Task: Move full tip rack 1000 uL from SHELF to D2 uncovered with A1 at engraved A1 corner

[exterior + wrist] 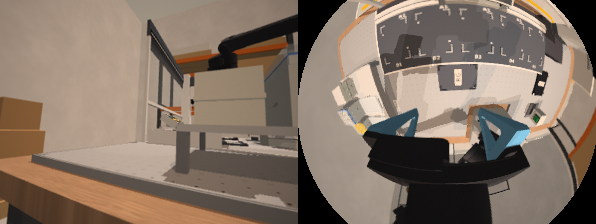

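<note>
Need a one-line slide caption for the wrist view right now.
Wrist view: open tool, blue fingers spread and holding nothing, high above the dark deck with its white brackets.

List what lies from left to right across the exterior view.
Stacked cardboard boxes → bare beige wall → dark upright frame → grey shelf leg → two stacked beige blocks with the black arm above them → a pale grey unit with a blue edge.
</note>
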Available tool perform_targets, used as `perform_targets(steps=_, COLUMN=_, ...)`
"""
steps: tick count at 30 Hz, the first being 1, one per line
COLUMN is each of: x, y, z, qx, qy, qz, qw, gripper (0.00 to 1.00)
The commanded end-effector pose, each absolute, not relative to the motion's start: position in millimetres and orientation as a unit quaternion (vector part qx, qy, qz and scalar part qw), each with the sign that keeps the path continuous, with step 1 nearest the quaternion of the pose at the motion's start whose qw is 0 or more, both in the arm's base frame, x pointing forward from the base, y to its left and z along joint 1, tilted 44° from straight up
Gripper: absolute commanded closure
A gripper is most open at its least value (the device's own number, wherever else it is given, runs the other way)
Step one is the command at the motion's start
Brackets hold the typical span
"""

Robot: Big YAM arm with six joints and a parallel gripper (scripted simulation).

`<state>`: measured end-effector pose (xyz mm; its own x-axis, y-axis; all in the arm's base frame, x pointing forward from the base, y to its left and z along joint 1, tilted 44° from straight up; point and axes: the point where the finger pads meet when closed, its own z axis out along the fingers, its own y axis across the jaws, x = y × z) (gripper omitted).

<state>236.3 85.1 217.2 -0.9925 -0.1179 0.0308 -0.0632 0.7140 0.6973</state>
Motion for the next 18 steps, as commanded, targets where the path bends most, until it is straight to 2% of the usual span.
perform_targets(steps=1, x=238.3, y=74.9, z=213.7, qx=0.066, qy=-0.924, qz=-0.376, qw=0.024, gripper=0.00)
perform_targets(steps=18, x=242.9, y=19.2, z=161.1, qx=0.070, qy=-0.925, qz=-0.372, qw=0.014, gripper=0.00)
